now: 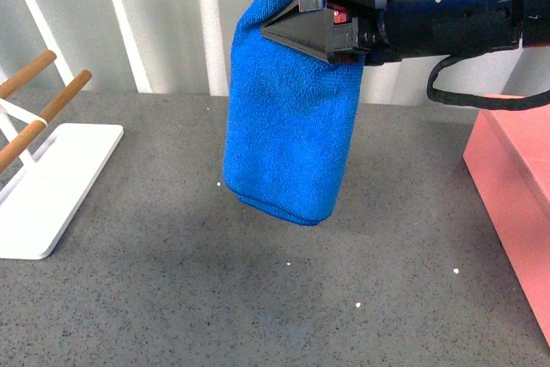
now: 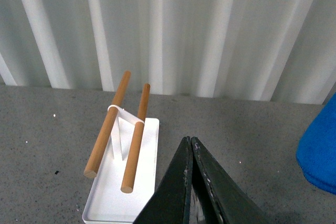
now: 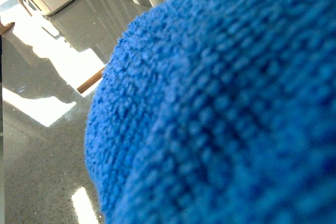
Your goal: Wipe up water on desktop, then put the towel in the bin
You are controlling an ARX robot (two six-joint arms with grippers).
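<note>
Right gripper: clamped on bright royal-blue plush microfibre towel, which hangs with its long axis vertical, clear above speckled dark grey desktop. Left gripper: closed, empty. Salmon-pink rectangular plastic bin: desk's right edge, rightward of towel; right arm nearer.

The front camera looked forward from the body, angled slightly down across the desktop to the ribbed wall. The towel hung close before the lens. The left wrist camera faced the same wall past the left gripper, at moderate range from the tray. Both views shared the tray, wall and towel. The right wrist camera sat very near the towel, which filled most of its blurred frame.
</note>
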